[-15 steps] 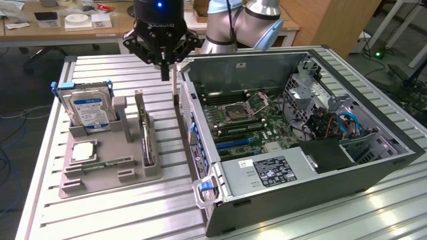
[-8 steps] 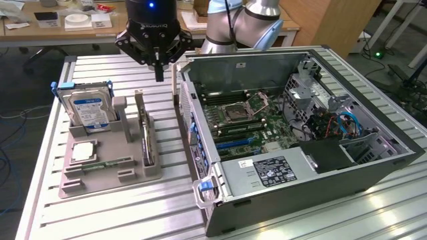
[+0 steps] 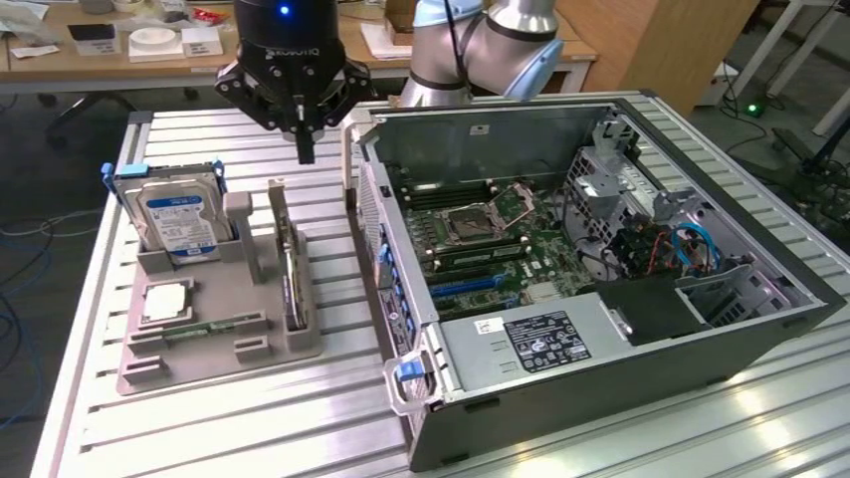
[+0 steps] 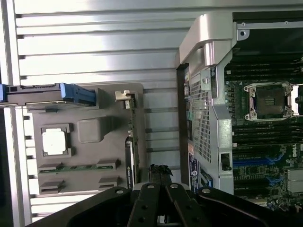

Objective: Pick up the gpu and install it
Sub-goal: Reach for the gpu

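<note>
Exterior view: a ribbed silver metal table (image 3: 239,428) stands before a wooden desk (image 3: 54,65). The thin dark gpu card (image 3: 291,274) stands on edge in a grey plastic holder (image 3: 199,363), its long side running away from the camera, beside a blue-labelled silver hard drive (image 3: 179,224). The black gripper (image 3: 306,149) hangs near its far end, pinched shut and empty. An open grey computer case (image 3: 691,349) sits alongside.

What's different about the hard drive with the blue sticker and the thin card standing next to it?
The hard drive is thick and boxy; the gpu is a thin card. The hard drive shows a blue-and-white label; the gpu shows mostly its narrow edge. The hard drive stands farther from the computer case than the gpu. Both stand upright in the gray holder.
</note>
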`<state>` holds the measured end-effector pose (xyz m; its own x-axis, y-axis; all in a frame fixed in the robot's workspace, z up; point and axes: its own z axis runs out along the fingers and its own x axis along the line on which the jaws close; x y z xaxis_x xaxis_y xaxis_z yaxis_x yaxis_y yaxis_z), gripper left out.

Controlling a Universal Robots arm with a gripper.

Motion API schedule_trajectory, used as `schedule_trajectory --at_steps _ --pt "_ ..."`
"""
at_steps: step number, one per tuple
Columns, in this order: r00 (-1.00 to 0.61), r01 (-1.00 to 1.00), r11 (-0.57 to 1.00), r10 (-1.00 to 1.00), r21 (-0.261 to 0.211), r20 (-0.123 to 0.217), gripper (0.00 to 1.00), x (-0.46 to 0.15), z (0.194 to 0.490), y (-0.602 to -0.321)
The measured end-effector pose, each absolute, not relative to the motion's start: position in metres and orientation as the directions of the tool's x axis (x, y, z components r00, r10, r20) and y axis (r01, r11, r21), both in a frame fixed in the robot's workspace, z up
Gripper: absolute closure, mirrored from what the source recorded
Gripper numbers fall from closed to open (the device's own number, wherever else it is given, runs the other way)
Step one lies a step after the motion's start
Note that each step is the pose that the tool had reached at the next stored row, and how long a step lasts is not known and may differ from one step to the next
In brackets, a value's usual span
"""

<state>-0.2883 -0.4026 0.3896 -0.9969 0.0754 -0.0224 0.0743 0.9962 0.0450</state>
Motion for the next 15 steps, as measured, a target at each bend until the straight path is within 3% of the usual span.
schedule_trajectory --at_steps 15 --pt "-0.997 0.074 0.996 0.075 0.045 -0.022 0.89 -0.310 0.389 -0.403"
